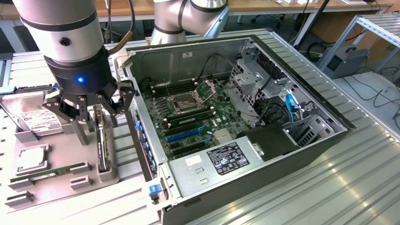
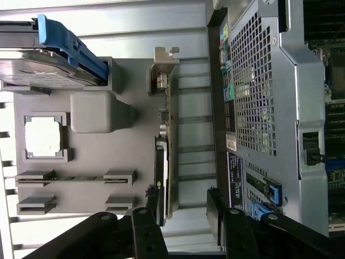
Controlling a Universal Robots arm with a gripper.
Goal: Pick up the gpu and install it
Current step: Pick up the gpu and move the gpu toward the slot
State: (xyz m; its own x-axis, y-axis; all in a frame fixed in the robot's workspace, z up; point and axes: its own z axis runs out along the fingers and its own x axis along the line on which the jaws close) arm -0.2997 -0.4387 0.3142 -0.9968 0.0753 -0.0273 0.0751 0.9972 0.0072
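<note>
Table (image 1: 350, 187): carries an open computer case (image 1: 187, 58), motherboard exposed. Grey parts tray (image 1: 59, 185) sits just beside the case, on the exterior view's left. Gripper (image 2: 183, 200) is low over the tray, fingers (image 2: 216, 216) spread wide, grasping nothing. Gpu (image 2: 163, 135) stands on edge in its tray slot, between the fingers and nearer one; contact cannot be told. Hard drive (image 1: 34, 117) is also in the tray.

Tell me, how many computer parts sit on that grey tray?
4: hard drive, processor and memory stick in a row; gpu standing on edge beside the computer case.
</note>
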